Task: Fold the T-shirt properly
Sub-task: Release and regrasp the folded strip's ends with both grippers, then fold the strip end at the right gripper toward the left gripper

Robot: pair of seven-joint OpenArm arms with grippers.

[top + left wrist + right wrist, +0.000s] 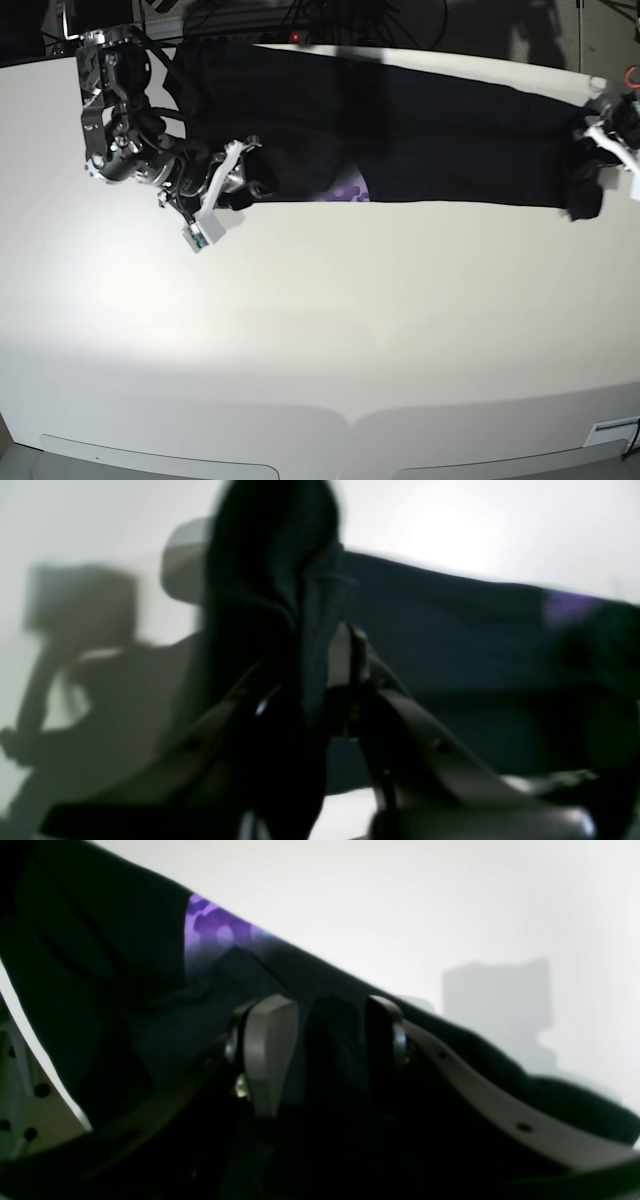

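The black T-shirt (400, 140) lies stretched in a long band across the far part of the white table (320, 330). A patch of purple print (350, 190) shows at its near edge. In the base view my left gripper (590, 130) is at the band's right end. The left wrist view shows it (310, 655) shut on a bunch of the black cloth (270, 580) that rises between its fingers. My right gripper (250, 165) is at the left end. Its grey fingers (270, 1050) stand apart with a fold of the T-shirt (332, 1040) in the gap, and purple print (215, 930) shows just beyond.
The right arm's black body (110, 110) stands at the table's far left corner. Cables and dark gear (300, 15) run behind the far edge. A small white fitting (610, 435) sits at the near right corner.
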